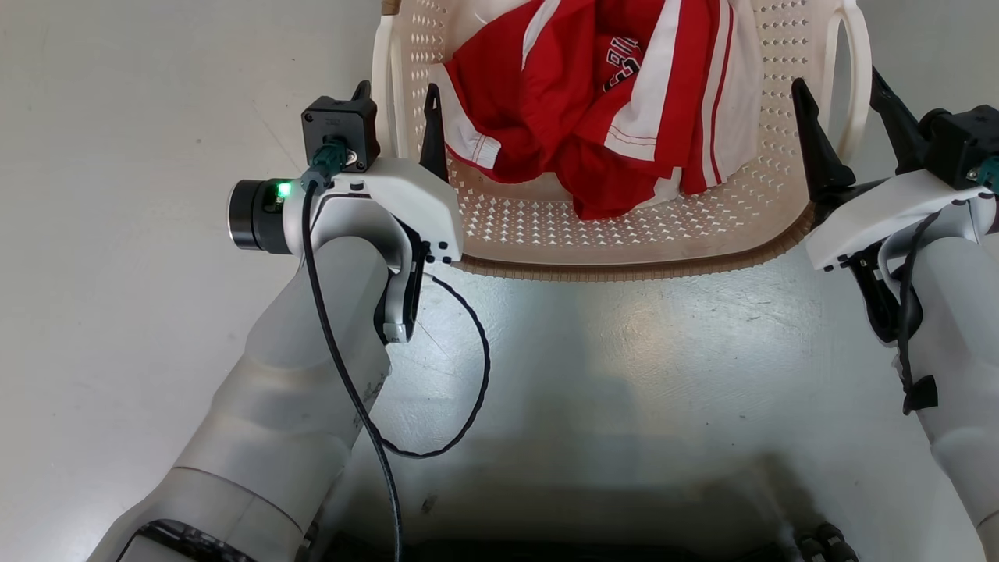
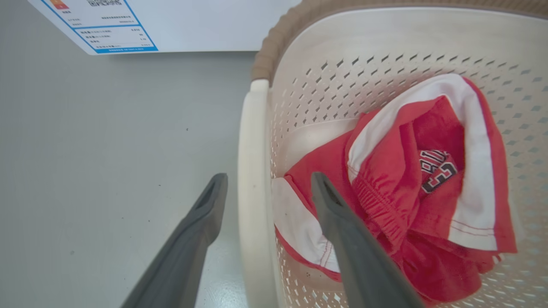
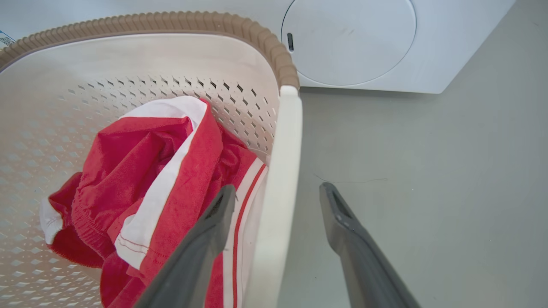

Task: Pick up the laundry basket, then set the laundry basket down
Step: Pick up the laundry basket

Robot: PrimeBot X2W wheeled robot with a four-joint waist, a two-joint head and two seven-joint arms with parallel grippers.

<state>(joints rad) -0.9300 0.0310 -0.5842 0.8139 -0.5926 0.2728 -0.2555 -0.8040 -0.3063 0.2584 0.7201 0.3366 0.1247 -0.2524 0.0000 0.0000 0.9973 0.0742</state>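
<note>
The laundry basket (image 1: 624, 269) stands on the floor straight ahead, cream with perforated walls and a brown rim. A red and white garment (image 1: 593, 101) lies inside it. My left gripper (image 1: 398, 109) is open, one finger outside and one inside the basket's white left handle (image 2: 252, 171). My right gripper (image 1: 847, 101) is open in the same way astride the right handle (image 3: 282, 171). In the left wrist view the left gripper (image 2: 269, 179) has the handle between its fingers without pinching it. The right gripper (image 3: 278, 190) looks the same in the right wrist view.
A white washer with a round door (image 3: 351, 42) stands just beyond the basket, and its labelled panel (image 2: 192, 25) shows past the left handle. Grey floor (image 1: 117, 195) spreads to both sides. My own base lies at the bottom of the head view.
</note>
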